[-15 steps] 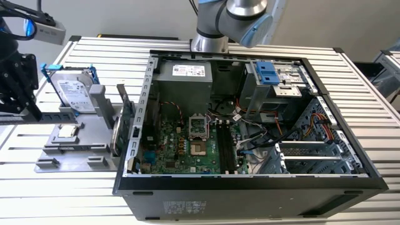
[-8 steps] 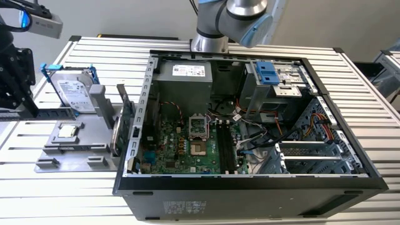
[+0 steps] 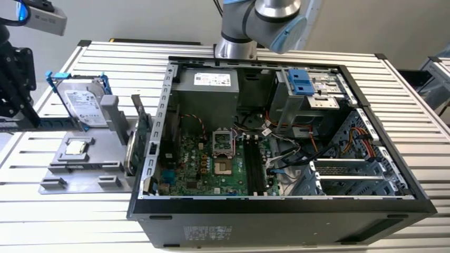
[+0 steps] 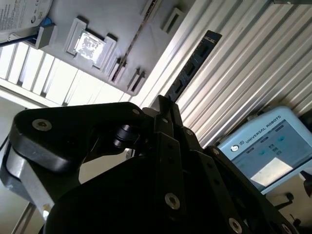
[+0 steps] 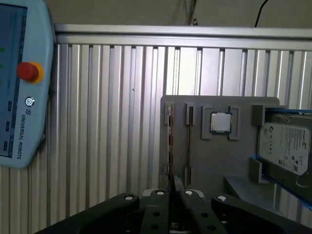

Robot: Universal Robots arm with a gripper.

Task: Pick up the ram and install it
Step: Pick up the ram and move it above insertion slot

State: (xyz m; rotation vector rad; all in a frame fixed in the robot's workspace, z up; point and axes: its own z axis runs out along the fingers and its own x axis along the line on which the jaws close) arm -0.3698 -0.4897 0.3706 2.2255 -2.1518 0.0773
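Note:
The ram (image 3: 60, 124) is a long, narrow dark-green stick. My gripper (image 3: 25, 124) is shut on the middle of it at the exterior view's far left. The stick reaches out level over the grey holder tray (image 3: 84, 174), in front of the hard drive. In the second wrist view the ram (image 4: 190, 68) runs out from between the black fingers (image 4: 168, 117), its chips showing. In the first wrist view the ram (image 5: 169, 141) is edge-on, running from the gripper (image 5: 171, 187) along the tray's edge (image 5: 195, 165).
An open computer case (image 3: 281, 211) lies on the slatted table, with its motherboard and the dark memory slots (image 3: 254, 166) exposed. The tray carries a hard drive with blue rails (image 3: 84, 103), a processor (image 3: 76, 147) and an upright green card (image 3: 140, 126). A teach pendant (image 5: 22, 83) lies nearby.

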